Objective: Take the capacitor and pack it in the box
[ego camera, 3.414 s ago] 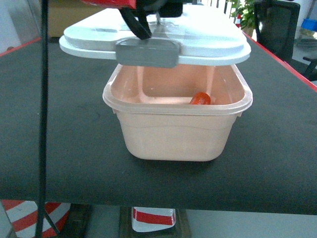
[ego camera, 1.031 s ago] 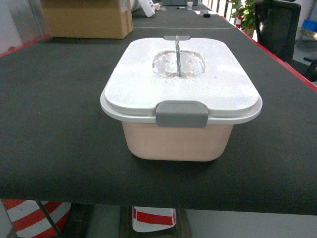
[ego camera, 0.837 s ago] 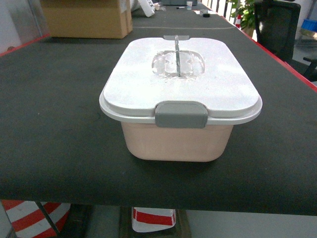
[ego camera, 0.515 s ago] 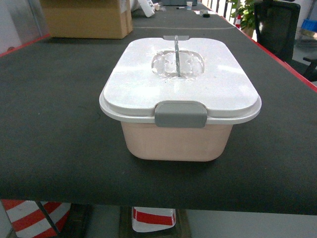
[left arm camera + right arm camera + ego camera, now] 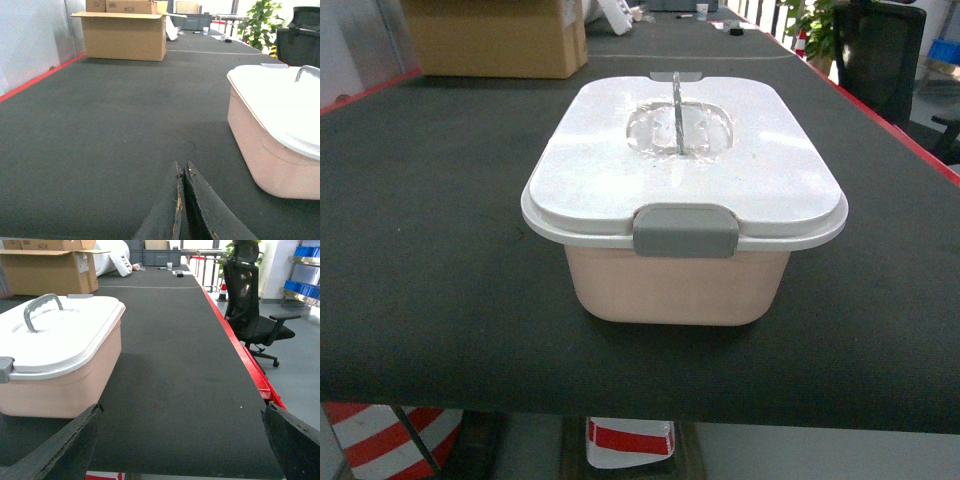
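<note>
The pale pink box [image 5: 677, 288] stands in the middle of the dark table with its white lid [image 5: 610, 170] seated on it, grey clip [image 5: 685, 231] at the front and grey handle [image 5: 677, 110] upright. The capacitor is hidden. Neither gripper shows in the head view. My left gripper [image 5: 182, 169] is shut with nothing in it, low over the mat to the left of the box [image 5: 260, 155]. My right gripper [image 5: 182, 410] stands wide open and empty over the mat to the right of the box [image 5: 60, 390].
A brown cardboard carton [image 5: 495, 38] sits at the table's far left. The table has a red edge [image 5: 240, 350] on the right, with a black office chair [image 5: 250, 300] beyond it. Blue bins [image 5: 305, 270] stand on shelves at far right.
The lid, held above the open box with the orange capacitor visible inside 3.4 s ago, now sits on the box. The box has not moved in the last second.
</note>
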You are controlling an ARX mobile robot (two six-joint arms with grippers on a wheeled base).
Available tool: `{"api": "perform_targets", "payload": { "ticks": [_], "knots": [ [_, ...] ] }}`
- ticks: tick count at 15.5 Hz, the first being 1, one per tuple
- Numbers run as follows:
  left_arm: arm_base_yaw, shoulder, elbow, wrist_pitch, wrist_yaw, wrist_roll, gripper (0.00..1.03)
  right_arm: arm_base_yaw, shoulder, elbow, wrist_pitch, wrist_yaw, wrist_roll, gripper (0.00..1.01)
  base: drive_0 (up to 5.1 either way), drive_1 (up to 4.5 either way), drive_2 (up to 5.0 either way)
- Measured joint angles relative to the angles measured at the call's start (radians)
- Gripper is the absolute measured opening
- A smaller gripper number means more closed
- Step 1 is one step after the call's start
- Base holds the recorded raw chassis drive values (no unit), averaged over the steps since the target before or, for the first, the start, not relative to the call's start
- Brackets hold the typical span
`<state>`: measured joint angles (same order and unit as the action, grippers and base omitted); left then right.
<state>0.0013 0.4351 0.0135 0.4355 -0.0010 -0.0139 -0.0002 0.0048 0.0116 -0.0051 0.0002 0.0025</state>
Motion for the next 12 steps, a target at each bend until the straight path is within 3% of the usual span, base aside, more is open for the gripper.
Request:
{"api": "perform_targets", "payload": {
  "ticks": [12],
  "knots": [
    [0.0,-0.265,0.0,-0.263,0.0,0.0,0.02,0.0,0.0,0.0,0.0,0.0,0.0,0.98,0.0,0.0,0.0]
  ]
}}
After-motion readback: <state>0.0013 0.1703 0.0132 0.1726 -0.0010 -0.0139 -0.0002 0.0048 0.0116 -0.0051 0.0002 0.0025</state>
